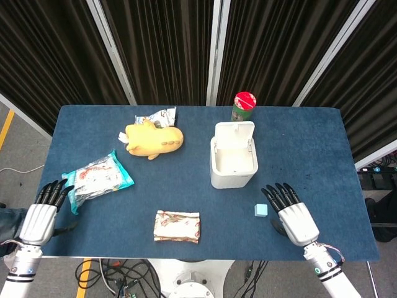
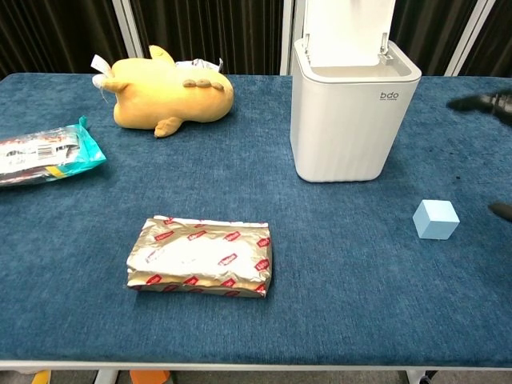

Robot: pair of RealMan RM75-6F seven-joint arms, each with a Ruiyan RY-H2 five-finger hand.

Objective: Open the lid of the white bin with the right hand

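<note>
Nearest the robot, the right hand [image 1: 291,214] hovered over the near right part of the table [image 1: 322,143], fingers spread and holding nothing; in the chest view only its dark fingertips showed at the right edge. The left hand [image 1: 42,211] sat at the near left corner, likewise spread and empty. Between them lay a foil packet [image 2: 202,256], and just beside the right hand sat a small blue cube [image 2: 436,219].

Further in, the white bin [image 2: 350,120] stood right of centre, well apart from the right hand. Its lid [image 1: 234,131] stood upright at the back on its hinge, and the inside looked empty. The bin looked like light, stiff, smooth plastic. It would probably slide or tip under a sideways push, so any touch was best made downward on the lid's front edge, not on the walls. The hinge looked like the fragile part.

To the left lay a snack bag [image 1: 96,178], then a yellow plush toy [image 1: 152,139] with a wrapper [image 1: 159,116] behind it. Farthest back, a green can with a red top [image 1: 243,104] stood just behind the bin.
</note>
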